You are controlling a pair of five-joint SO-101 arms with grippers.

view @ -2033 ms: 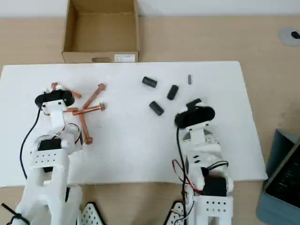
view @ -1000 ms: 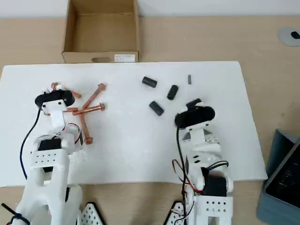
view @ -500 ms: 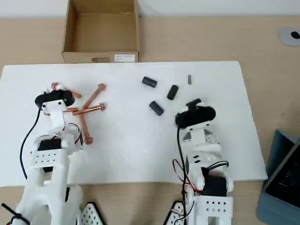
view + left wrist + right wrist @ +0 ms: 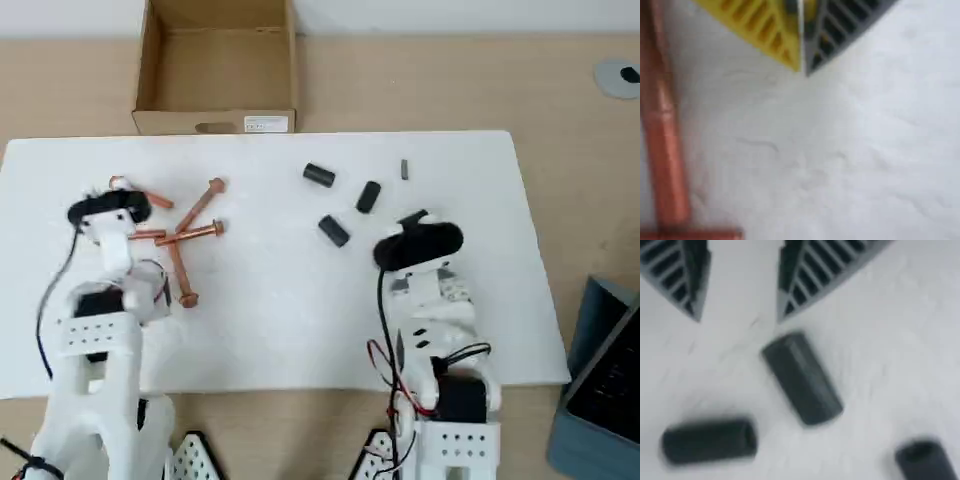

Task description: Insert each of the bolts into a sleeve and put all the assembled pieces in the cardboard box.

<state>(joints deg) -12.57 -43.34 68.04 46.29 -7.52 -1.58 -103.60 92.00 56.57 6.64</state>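
Since two seconds ago the left arm has shifted a little toward the mat's outer edge, and the right arm has edged slightly the other way; the bolts and sleeves lie where they lay.

The left hand [image 4: 802, 67] is closed, its yellow and black fingers meeting at the tips with nothing between them. It hangs low over the white mat [image 4: 280, 320], with a copper bolt [image 4: 662, 150] lying just beside it, untouched. The right hand [image 4: 737, 310] is parted wide and holds nothing. A black sleeve [image 4: 802, 385] lies on the mat just beyond its fingertips, with two more sleeves [image 4: 707, 440] [image 4: 925, 460] farther off.

From the high view, the loose bolts [image 4: 190, 235] lie crossed in a cluster by the left arm, and the four sleeves [image 4: 334, 230] are scattered well apart from them, near the right arm. The cardboard box [image 4: 215, 122] stands on the bench [image 4: 450, 90] just past the mat's far edge, nothing visible inside.

By this layout the task has barely begun: no bolt sits in a sleeve, neither hand has a piece, and every insertion and every trip to the box is left to do.
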